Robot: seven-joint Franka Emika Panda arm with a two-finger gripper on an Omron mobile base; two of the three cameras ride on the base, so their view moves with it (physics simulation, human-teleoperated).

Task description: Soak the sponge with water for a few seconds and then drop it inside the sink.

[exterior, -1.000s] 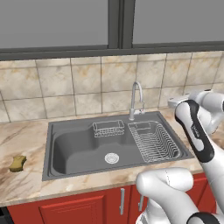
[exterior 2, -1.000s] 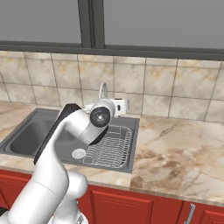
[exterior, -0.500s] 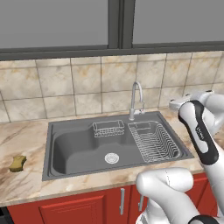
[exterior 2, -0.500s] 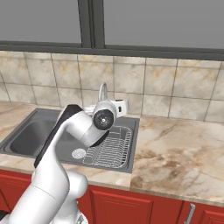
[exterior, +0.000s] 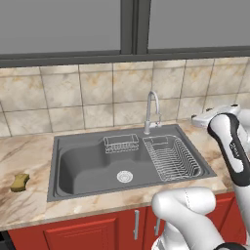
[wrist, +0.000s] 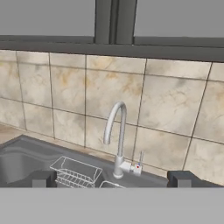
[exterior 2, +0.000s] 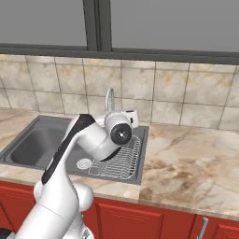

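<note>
Your small mustard-yellow sponge block (exterior: 19, 182) sits on the marble worktop (exterior: 29, 205), left of the dark grey metal sink (exterior: 88, 166). Jaws apart, empty. Expect it light and squashy; pinch its wavy sides.

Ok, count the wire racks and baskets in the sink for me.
2. A small wire basket sits at the back of the dark grey metal sink, left of the curved silver faucet. A larger wire dish rack fills the right side. Nothing seems hidden.
</note>
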